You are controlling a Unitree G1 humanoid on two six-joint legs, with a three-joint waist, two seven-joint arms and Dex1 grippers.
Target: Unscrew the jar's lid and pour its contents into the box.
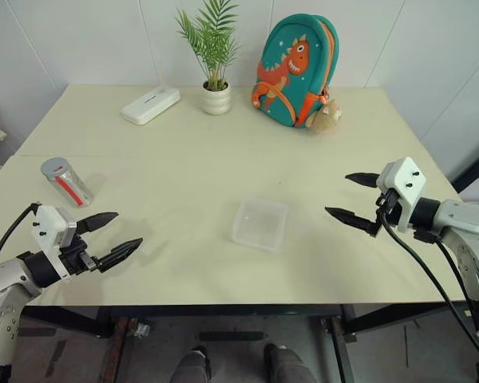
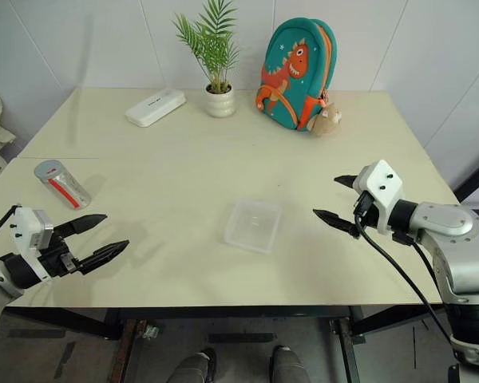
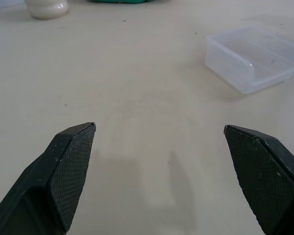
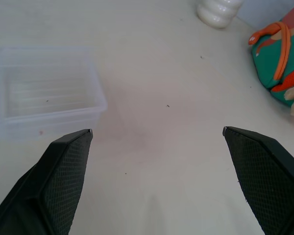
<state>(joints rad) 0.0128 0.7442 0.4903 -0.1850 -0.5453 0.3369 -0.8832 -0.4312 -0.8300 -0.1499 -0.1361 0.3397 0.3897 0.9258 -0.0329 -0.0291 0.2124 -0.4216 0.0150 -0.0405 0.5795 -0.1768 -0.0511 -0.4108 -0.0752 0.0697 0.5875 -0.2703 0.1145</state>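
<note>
At the far left, the left claw [image 1: 116, 233] hovers over the near edge of the pale tabletop [image 1: 184, 183], its two black fingers [image 3: 71, 166] spread wide with nothing between them. Just beyond it, towards the left edge, the jar [image 1: 66, 182] stands upright on the tabletop, well apart from the claw; its grey lid [image 1: 53, 167] is on, facing up, and the red stripe runs along its clear body. The contents cannot be made out at this range, so whether the pellet sits inside is hard to say.

Further back, a flat white case [image 1: 150, 104] rests near the rear edge, and beside it a white ribbed plant pot [image 1: 216, 98] holds a green fern-like plant.

Near the middle of the tabletop sits the box [image 1: 259, 223] (a shallow clear tray with rounded corners), upright and apparently empty but for a speck or two on its floor. It lies between the two claws and touches neither.

Behind it to the right, a teal dinosaur backpack [image 1: 295, 70] leans against the wall, with a small plush toy [image 1: 326, 116] at its foot.

At the right, the right claw [image 1: 358, 198] is held above the tabletop, pointing inward towards the box, its fingers [image 4: 63, 176] also fully parted and holding nothing.
</note>
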